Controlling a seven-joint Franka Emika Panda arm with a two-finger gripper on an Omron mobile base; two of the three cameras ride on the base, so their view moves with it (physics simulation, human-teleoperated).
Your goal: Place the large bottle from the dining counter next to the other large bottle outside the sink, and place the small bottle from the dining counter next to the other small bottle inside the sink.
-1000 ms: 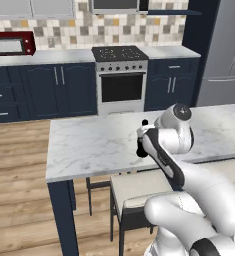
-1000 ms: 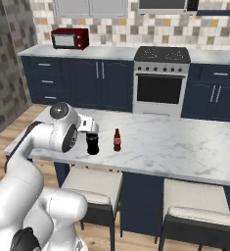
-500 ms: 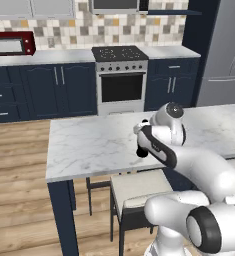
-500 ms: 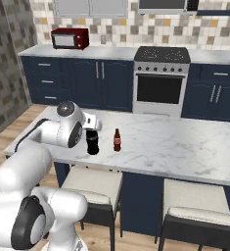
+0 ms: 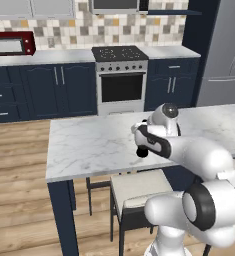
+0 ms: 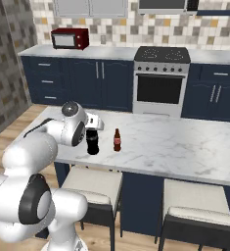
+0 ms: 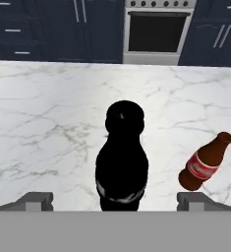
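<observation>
1. Broadly, the dining bench is a long white marble slab on a navy base, with the stove behind it at twelve o'clock and the red microwave on the far worktop at about ten o'clock.
2. Next, the white arm reaches over the near edge of the bench, and its tool sits in front of the large bottle, fingers spread wide to either side of it and gripping nothing.
3. Then the large bottle itself stands upright on the marble near the bench's near edge; seen from the hand, it lies between the two fingertips, and they do not touch it.
4. Last, the small bottle stands just beside the large one, at about three o'clock of it in the hand view, apart from it; in the right base view both stand upright.
</observation>
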